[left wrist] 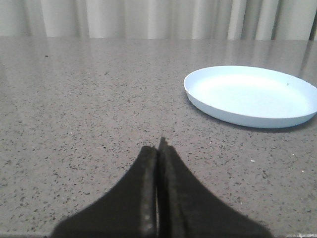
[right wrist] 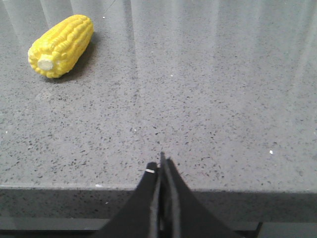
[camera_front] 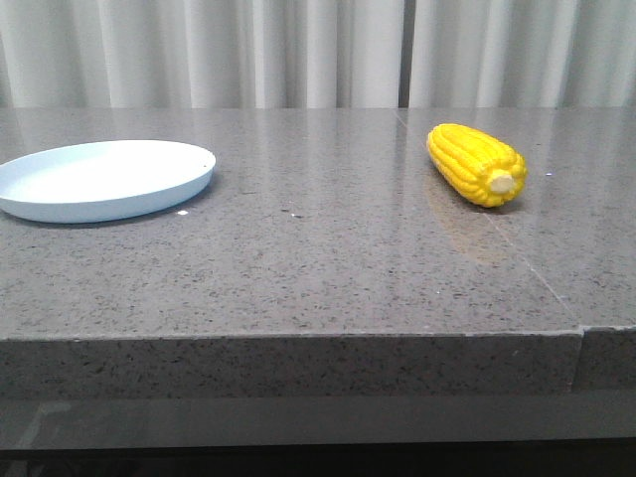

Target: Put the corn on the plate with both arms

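The yellow corn [camera_front: 476, 164] lies on the grey stone table at the right, its pale stub end toward the front. It also shows in the right wrist view [right wrist: 61, 45]. The pale blue-white plate [camera_front: 104, 179] sits empty at the left and shows in the left wrist view [left wrist: 251, 94]. Neither arm appears in the front view. My left gripper [left wrist: 158, 148] is shut and empty, raised over the table, well short of the plate. My right gripper [right wrist: 161, 163] is shut and empty at the table's front edge, far from the corn.
The grey speckled table [camera_front: 318, 258] has a front edge with a seam [camera_front: 581, 343] at the right. White curtains [camera_front: 298, 50] hang behind the table.
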### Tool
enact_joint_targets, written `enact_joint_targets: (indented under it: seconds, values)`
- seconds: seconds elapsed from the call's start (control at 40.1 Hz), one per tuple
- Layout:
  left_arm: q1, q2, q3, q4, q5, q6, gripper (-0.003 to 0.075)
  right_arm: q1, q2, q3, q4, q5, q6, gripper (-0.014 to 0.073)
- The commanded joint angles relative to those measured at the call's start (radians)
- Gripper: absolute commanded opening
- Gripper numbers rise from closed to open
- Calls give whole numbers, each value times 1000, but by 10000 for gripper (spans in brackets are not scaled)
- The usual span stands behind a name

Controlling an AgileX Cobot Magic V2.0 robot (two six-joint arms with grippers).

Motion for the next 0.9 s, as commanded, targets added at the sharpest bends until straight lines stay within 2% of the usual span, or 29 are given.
enact_joint_targets:
  seconds: [0.0,0.399,0.648,0.773,0.872]
  values:
    - [-1,-19,2,-5,-84,1,-20,-6,-11,-16,-10,-86,-8,-90]
    - [-1,-19,2,-14,-120,1,-20,-6,-11,-16,-10,-93,-8,-90]
    - [-1,-19,-12,-8,-352,1,-20,-6,-11,-23,-8,-180,-8,-90]
    - [-1,-18,-79,-8,-329,1,-20,-6,-11,-97,-3,-164,-8,-90]
    - [-1,-4,-169,4,-240,3,-20,-6,-7,-190,-3,-89,-8,-90]
